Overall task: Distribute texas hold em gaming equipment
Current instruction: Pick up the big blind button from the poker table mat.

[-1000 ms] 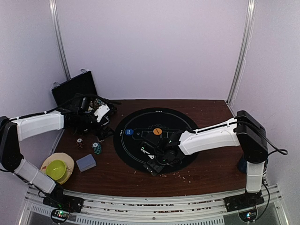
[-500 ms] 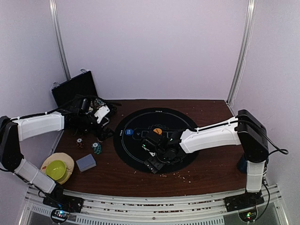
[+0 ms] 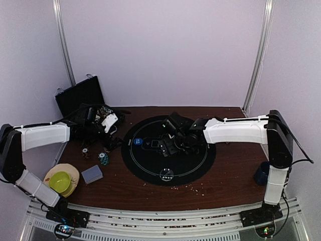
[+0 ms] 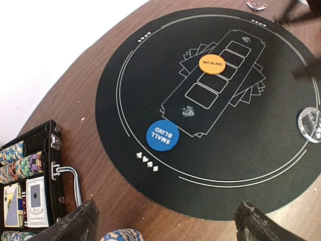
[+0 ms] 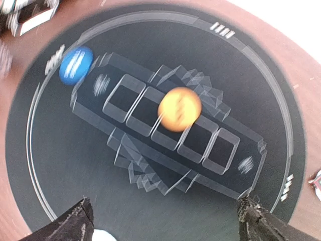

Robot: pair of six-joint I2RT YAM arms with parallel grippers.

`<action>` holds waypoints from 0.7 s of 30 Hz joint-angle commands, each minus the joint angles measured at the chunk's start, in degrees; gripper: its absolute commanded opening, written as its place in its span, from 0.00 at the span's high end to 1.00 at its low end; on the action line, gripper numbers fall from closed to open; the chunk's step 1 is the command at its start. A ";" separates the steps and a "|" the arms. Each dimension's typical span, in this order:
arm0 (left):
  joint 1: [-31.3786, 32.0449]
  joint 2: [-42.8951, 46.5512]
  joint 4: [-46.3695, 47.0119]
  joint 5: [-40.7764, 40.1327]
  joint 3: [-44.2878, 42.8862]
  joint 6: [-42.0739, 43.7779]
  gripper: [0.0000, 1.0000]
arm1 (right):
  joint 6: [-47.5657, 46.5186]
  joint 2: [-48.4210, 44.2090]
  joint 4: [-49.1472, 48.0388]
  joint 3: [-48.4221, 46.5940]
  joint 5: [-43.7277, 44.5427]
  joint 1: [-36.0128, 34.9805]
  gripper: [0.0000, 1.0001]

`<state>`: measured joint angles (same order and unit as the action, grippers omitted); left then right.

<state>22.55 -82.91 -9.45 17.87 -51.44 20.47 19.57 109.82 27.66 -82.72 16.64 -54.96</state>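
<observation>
My right gripper (image 5: 165, 203) has its jaws spread wide with nothing between them, and it hangs over the middle of the round black mat (image 3: 150, 168). My wrist view is blurred. It shows the orange disc (image 5: 179, 109) straight below on the row of printed card boxes. The blue disc (image 5: 75, 65) lies at 10 o'clock from it, and a white disc (image 5: 103, 235) peeks in at 7 o'clock, at the bottom edge.

My left gripper (image 4: 167, 208) also has its jaws spread wide and grips nothing. It hovers off the mat's rim, just beside the open black case (image 4: 55, 165), which holds rows of poker chips (image 4: 12, 155) and some cards (image 4: 35, 198).

From above, with 12 o'clock at the far wall, the blue disc sits at the mat's 9 o'clock and the white disc at its 6 o'clock, near the rim. Off the mat toward 8 o'clock stands a small chip stack (image 3: 103, 158). Beyond it is a grey-blue card deck (image 3: 92, 174), then a tan plate (image 3: 70, 173) with a yellow-green bowl (image 3: 60, 181) on it. A dark blue mug (image 3: 261, 173) stands at 4 o'clock, close to my right arm's base.
</observation>
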 commanded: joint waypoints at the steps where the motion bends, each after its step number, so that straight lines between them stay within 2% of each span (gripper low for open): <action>1: -0.41 0.91 8.17 0.90 3.09 -1.19 0.02 | 3.89 1.37 0.32 -7.42 2.08 2.57 0.03; 7: -0.44 2.51 13.81 2.40 7.13 -1.91 0.02 | 4.96 11.42 4.62 -19.81 3.58 3.71 0.06; 11: -0.40 2.97 14.36 2.89 7.51 -1.90 0.02 | 6.55 17.49 5.78 -26.21 2.92 5.45 0.10; 21: -0.40 6.33 16.62 2.48 9.55 -1.67 0.02 | 7.64 24.63 4.86 -27.41 -1.92 10.44 0.17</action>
<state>22.55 -78.22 3.20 19.42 -42.83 19.16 26.41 133.51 31.94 -108.53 16.03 -45.82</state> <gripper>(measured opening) 0.978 0.836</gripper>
